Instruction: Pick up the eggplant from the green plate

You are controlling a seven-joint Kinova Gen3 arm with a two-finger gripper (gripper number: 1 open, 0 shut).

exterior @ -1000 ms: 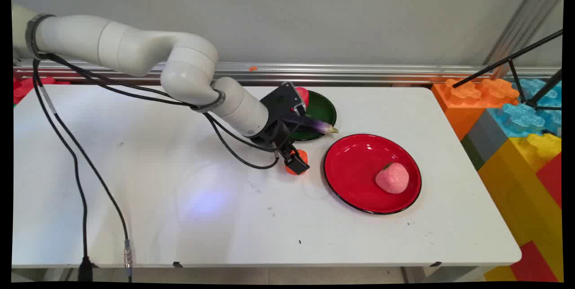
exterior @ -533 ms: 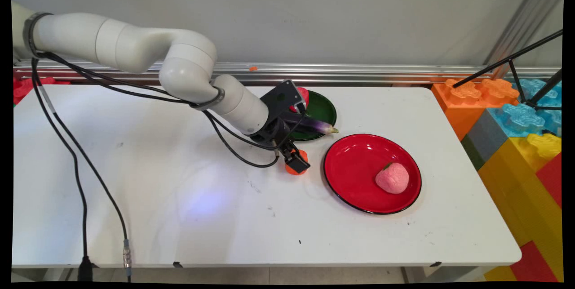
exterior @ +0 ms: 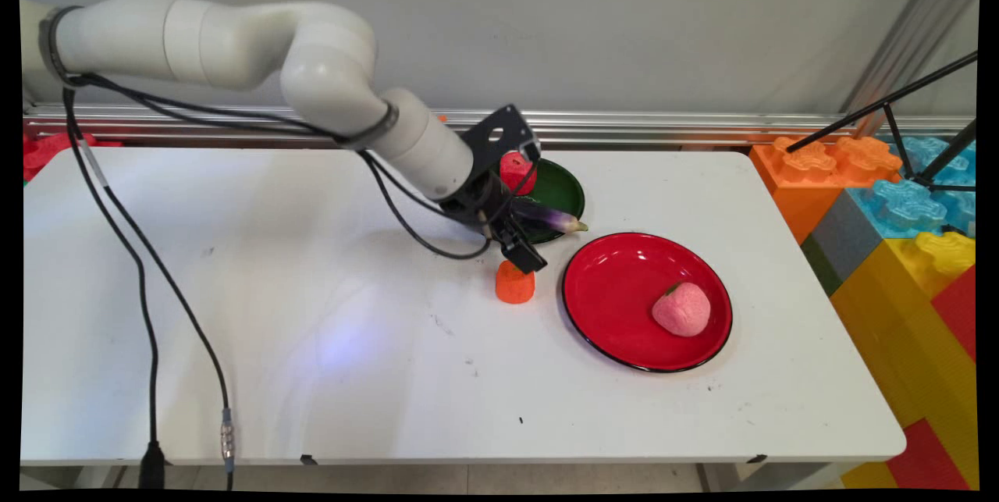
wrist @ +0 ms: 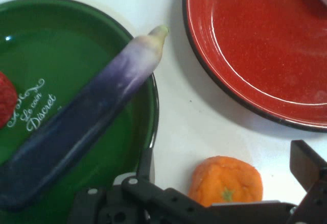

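Orange piece [exterior: 515,284] sits on the table [exterior: 312,315] just below my gripper [exterior: 524,254], my fingers [wrist: 305,164] spread wide and empty; behind lies the eggplant [wrist: 87,127] on the green plate [exterior: 563,188], to the right the red plate [exterior: 616,299].

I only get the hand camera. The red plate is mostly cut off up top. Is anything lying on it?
Observer: Yes, a pink peach-shaped toy fruit lies on the red round plate, toward its right side.
Visitor: And that red bit at my picture's left edge?
Observer: A red strawberry-like toy on the green round plate, beside the purple toy eggplant.
Visitor: Is the claw touching the orange lump?
Observer: No, the black gripper hangs open just above the orange toy piece.
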